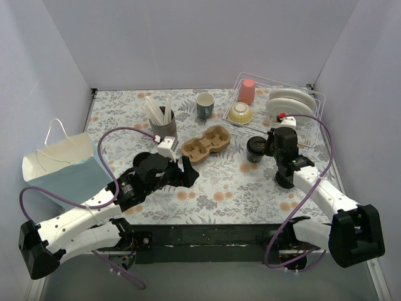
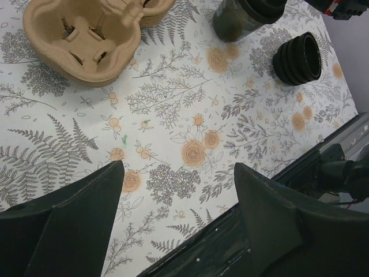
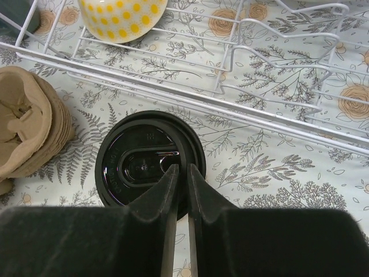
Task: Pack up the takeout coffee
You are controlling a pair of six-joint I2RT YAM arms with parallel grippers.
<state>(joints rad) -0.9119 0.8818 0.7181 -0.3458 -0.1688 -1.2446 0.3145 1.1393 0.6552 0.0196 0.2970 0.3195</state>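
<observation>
One black takeout coffee cup (image 1: 254, 147) with a black lid stands on the floral cloth, right of the brown pulp cup carrier (image 1: 207, 144). My right gripper (image 1: 267, 147) is shut on the right rim of its lid; in the right wrist view the fingers (image 3: 173, 184) pinch the lid edge of the cup (image 3: 130, 153). My left gripper (image 1: 188, 168) is open and empty, high over the cloth in front of the carrier. In the left wrist view the left gripper (image 2: 179, 167) is open, with the carrier (image 2: 86, 34) and the cup (image 2: 239, 20) beyond. Other coffee cups are not clearly in view.
A white wire dish rack (image 1: 313, 135) at the back right holds a pink cup (image 1: 247, 91), a yellow bowl (image 1: 240, 113) and plates (image 1: 291, 100). A grey-green mug (image 1: 205, 105) and a grey cup of straws (image 1: 163, 125) stand behind. A paper bag (image 1: 62, 163) is at left. A black ribbed round object (image 2: 298, 57) lies near the right arm.
</observation>
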